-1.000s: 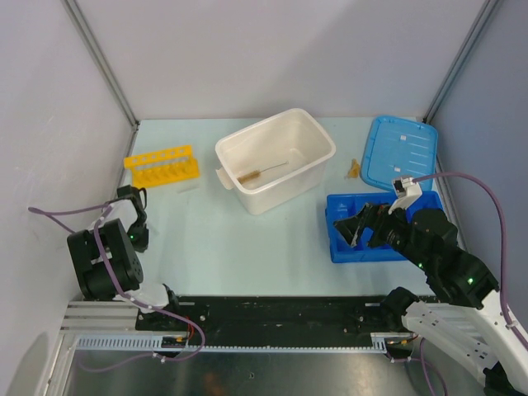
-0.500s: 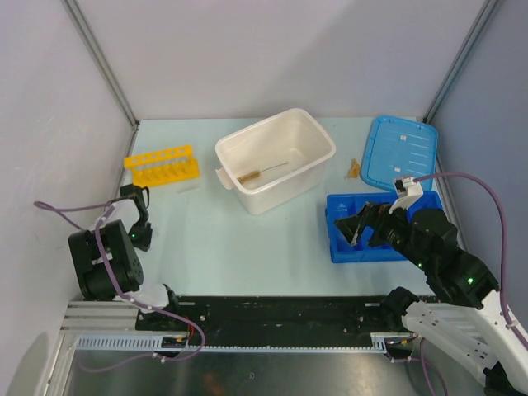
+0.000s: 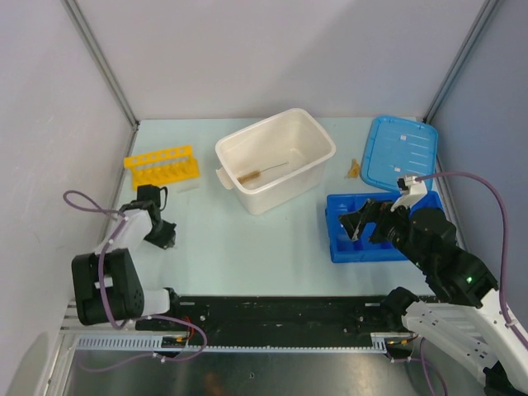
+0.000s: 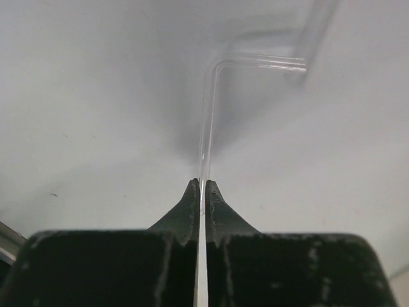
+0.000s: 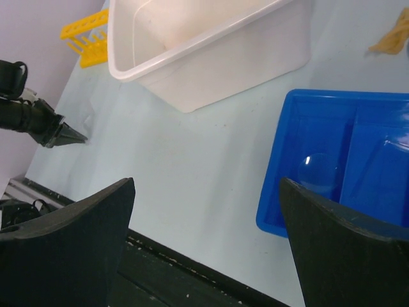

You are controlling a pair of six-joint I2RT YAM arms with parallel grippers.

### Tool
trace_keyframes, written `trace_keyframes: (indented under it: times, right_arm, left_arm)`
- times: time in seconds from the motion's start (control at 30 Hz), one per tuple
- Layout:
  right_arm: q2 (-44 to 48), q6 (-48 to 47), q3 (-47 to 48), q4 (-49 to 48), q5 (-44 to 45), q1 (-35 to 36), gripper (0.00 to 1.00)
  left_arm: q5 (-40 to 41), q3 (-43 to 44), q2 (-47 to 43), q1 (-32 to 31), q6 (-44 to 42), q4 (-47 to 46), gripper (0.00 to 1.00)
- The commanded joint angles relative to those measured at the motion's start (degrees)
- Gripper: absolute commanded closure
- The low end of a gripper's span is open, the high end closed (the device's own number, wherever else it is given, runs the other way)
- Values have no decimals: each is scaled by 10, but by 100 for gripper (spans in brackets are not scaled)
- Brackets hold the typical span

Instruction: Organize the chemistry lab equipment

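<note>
My left gripper (image 4: pixel 200 185) is shut on the end of a thin clear glass tube (image 4: pixel 208 121) with a right-angle bend, low over the pale table. It shows in the top view (image 3: pixel 163 235) at the left. The yellow holed rack (image 3: pixel 162 166) lies at the back left, with a thin clear piece (image 3: pixel 188 186) beside it. The wire brush (image 3: pixel 262 172) lies inside the white tub (image 3: pixel 318 136). A tiny amber piece (image 3: pixel 354 170) lies right of the tub. My right gripper (image 5: pixel 208 185) is open and empty, above the near left edge of the blue tray (image 3: pixel 338 247).
The blue lid (image 3: pixel 400 151) lies flat at the back right. A clear round glass dish (image 5: pixel 319 174) rests in the blue tray's compartment. Grey walls close in the left and right sides. A black rail runs along the near edge (image 3: pixel 280 309).
My left arm has swung from the left edge out to the right over the table, gripper still shut. My right gripper has barely moved.
</note>
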State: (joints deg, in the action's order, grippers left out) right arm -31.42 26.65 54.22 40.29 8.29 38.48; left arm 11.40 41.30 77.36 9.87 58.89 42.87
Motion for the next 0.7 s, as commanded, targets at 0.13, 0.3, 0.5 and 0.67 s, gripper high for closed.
trace_keyframes:
  times: [0.13,0.3,0.5,0.67]
  right_arm:
    - [-17,-12,-1,-45,15,2,1]
    - [-39,-10,-2,-57,11,1,1]
    - [-57,15,-34,-113,-21,3,1]
    - [-106,59,-69,-204,-91,9,1]
  left_arm:
    - [-87,-27,-123,-70,-100,-8,100]
    - [-95,-55,-193,-81,-104,-10,100]
    - [-168,-62,-280,-128,-174,-37,100]
    - [-288,-87,-386,-165,-214,-97,100]
